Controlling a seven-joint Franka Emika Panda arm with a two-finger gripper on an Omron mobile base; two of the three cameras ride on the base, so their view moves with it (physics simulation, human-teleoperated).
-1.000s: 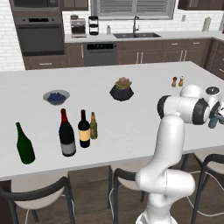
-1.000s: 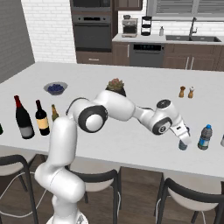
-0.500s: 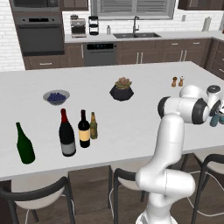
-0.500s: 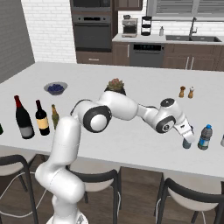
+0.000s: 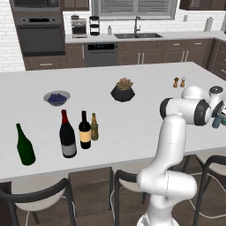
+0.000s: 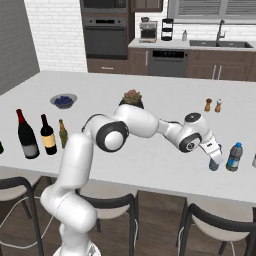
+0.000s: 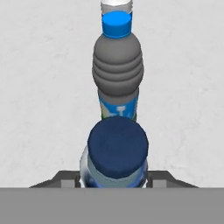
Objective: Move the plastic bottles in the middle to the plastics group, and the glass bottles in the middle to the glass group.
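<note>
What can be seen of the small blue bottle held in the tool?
The small blue bottle is translucent plastic with a dark navy cap, seen cap-first in the hand view. The tool is shut on it near the island's right end, just left of an upright blue-capped bottle. Whether its base touches the counter is unclear.

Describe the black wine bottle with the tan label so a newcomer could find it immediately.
On the white island counter, look toward its left front, where four bottles stand in a loose row. The black wine bottle is third from the left, between the bigger red-topped bottle and the slim olive-brown bottle. It alone wears a tan-yellow label.
</note>
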